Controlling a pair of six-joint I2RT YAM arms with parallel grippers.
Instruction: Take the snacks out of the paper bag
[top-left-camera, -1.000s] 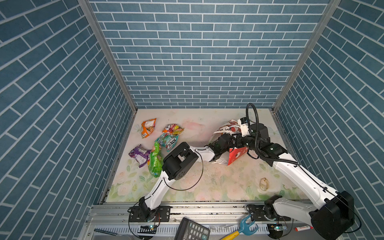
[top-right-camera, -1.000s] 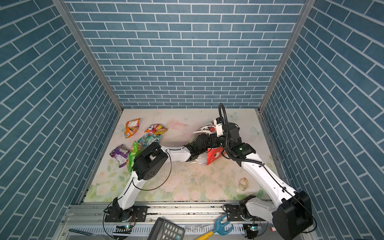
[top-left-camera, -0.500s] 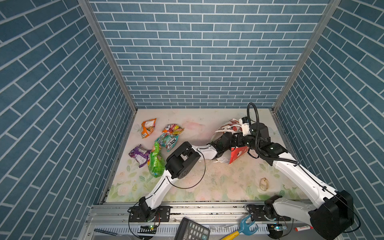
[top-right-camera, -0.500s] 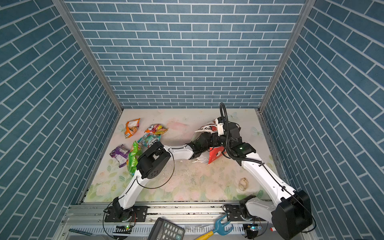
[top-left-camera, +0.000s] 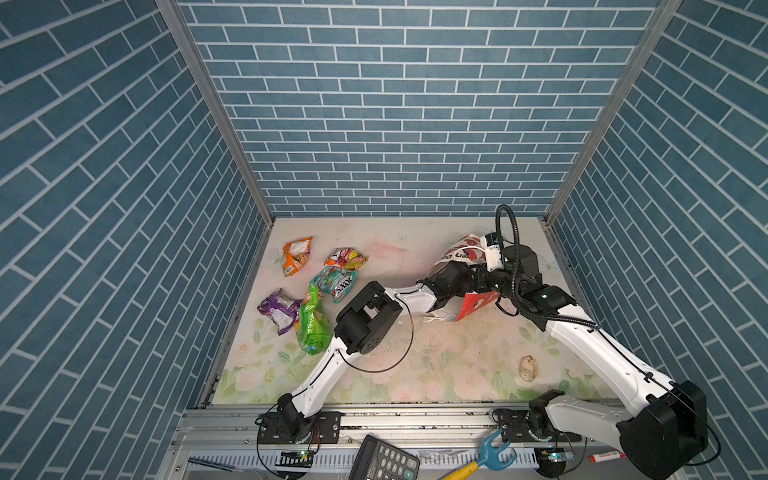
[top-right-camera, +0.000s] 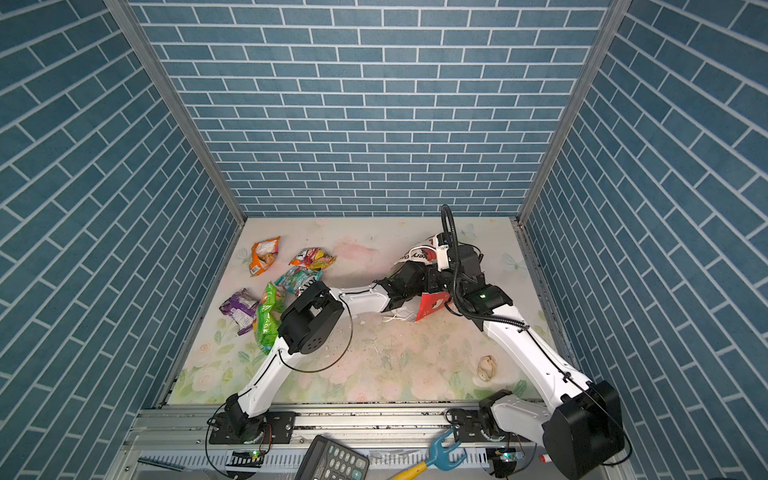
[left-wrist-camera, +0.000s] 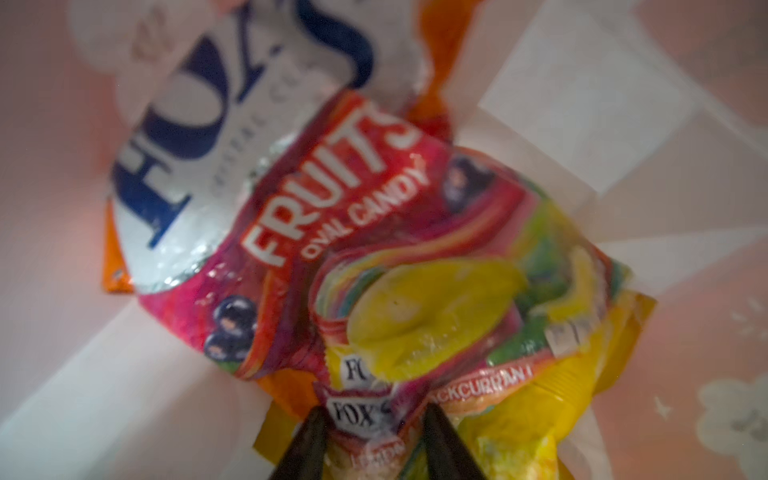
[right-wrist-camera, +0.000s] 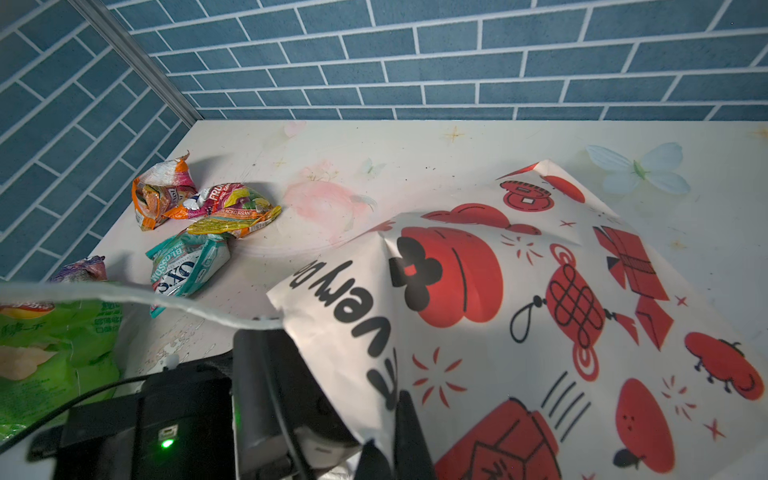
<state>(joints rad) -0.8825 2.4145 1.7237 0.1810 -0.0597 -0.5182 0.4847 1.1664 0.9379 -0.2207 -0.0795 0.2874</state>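
Note:
The paper bag (top-left-camera: 459, 255) (top-right-camera: 419, 254), white with red pictures, lies on its side at the back right. My right gripper (right-wrist-camera: 392, 440) is shut on its rim, with the printed paper (right-wrist-camera: 540, 311) between the fingers. My left arm reaches into the bag's mouth, so its gripper is hidden in both top views. In the left wrist view my left gripper (left-wrist-camera: 374, 415) is inside the bag, pinching the crumpled edge of a multicolour FOX'S snack packet (left-wrist-camera: 374, 257) that lies over a yellow packet (left-wrist-camera: 552, 407). Several snacks lie at the left: orange (top-left-camera: 296, 255), multicolour (top-left-camera: 345, 258), teal (top-left-camera: 336, 282), purple (top-left-camera: 277, 309) and green (top-left-camera: 312, 322).
A pale looped band rests on the mat at the front right. Below the table's front rail lie a calculator (top-left-camera: 382, 459) and a blue and yellow tool (top-left-camera: 486, 455). Brick walls close in three sides. The bag's white cord handle (right-wrist-camera: 124, 295) hangs across the right wrist view.
My left arm has pushed further into the bag and its jaws have narrowed onto the packet. The right arm and the bag have shifted slightly toward the back right.

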